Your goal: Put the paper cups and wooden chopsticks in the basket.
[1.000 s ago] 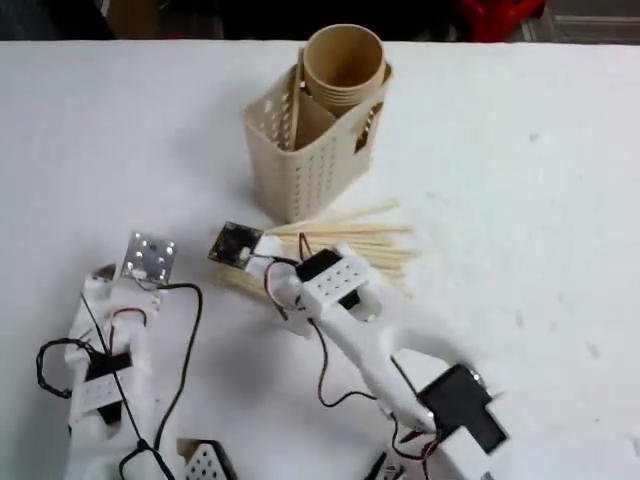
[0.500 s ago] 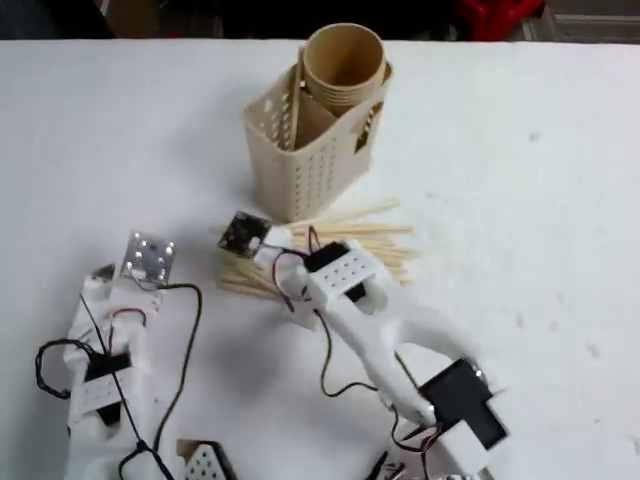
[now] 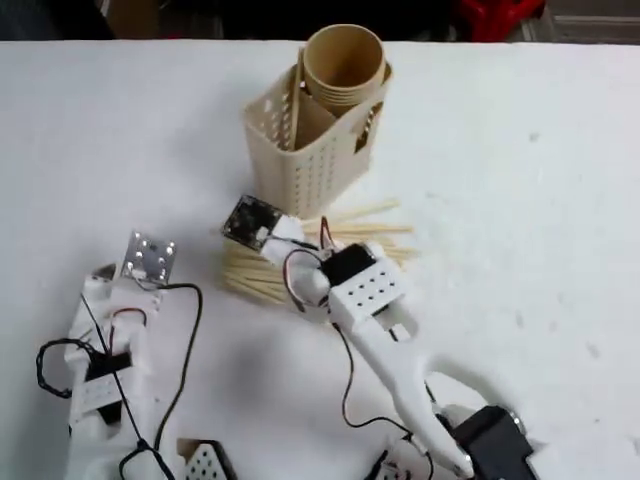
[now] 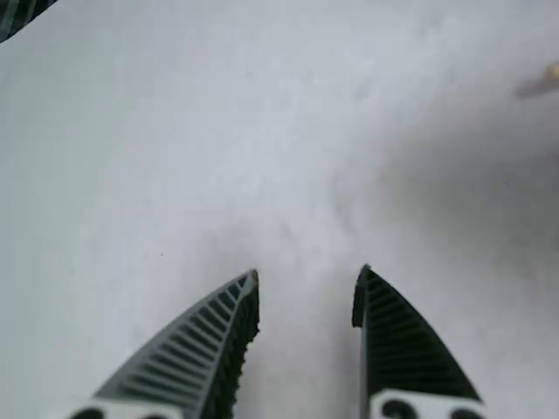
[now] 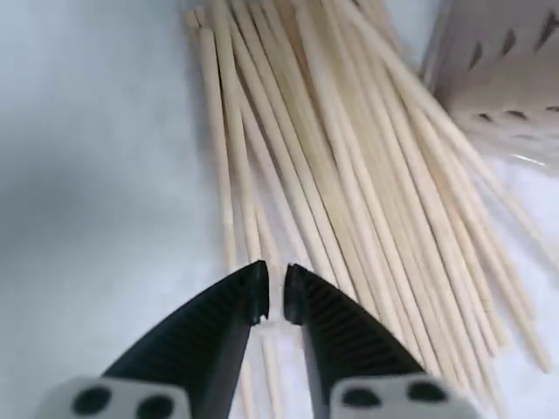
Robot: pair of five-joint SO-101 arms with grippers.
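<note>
A cream slotted basket (image 3: 300, 160) stands at the back of the table with stacked paper cups (image 3: 345, 62) in it and a few chopsticks upright beside them. A pile of wooden chopsticks (image 3: 258, 275) lies flat in front of the basket. My right arm (image 3: 365, 290) stretches over the pile. Its gripper (image 5: 275, 292) sits low on the chopsticks (image 5: 349, 166), jaws almost together on one chopstick (image 5: 265, 367) that runs through the thin gap. The basket wall (image 5: 511, 70) is close beyond. My left gripper (image 4: 307, 275) hangs open above bare table, holding nothing.
The left arm (image 3: 105, 350) rests at the front left with its black cable looped beside it. A chopstick tip (image 4: 546, 78) pokes into the left wrist view. White table surface (image 3: 520, 180) stretches to the right of the basket.
My right arm has pushed forward and slightly right over the pile, toward the basket, uncovering the pile's left ends. The left arm has stayed put.
</note>
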